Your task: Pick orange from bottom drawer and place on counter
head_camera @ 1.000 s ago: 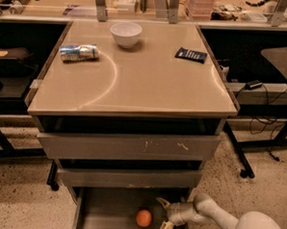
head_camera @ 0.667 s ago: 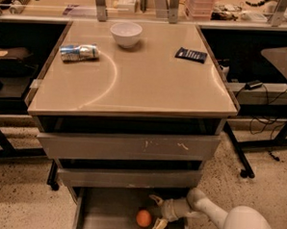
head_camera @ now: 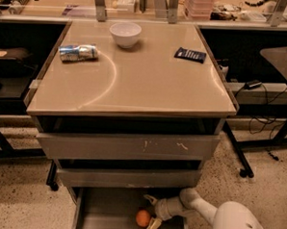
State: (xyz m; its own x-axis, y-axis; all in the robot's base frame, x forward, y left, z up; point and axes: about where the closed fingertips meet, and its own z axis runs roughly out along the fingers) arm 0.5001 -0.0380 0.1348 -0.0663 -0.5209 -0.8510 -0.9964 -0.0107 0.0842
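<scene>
The orange (head_camera: 143, 218) is seen in the pulled-out bottom drawer (head_camera: 104, 215), below the front edge of the counter (head_camera: 135, 87). The gripper (head_camera: 149, 214) is held just right of it, jaws spread around it; contact cannot be told. A white bowl (head_camera: 125, 34) is set near the far edge.

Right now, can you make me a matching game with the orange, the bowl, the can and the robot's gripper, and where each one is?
Things:
1. orange
2. white bowl
3. can
4. gripper

Places:
A. lying on its side, on the left part of the counter
B. resting on the floor of the open bottom drawer
C. upright, near the counter's back edge
D. open, reaching in just right of the orange

Pairs: 1-B, 2-C, 3-A, 4-D
</scene>
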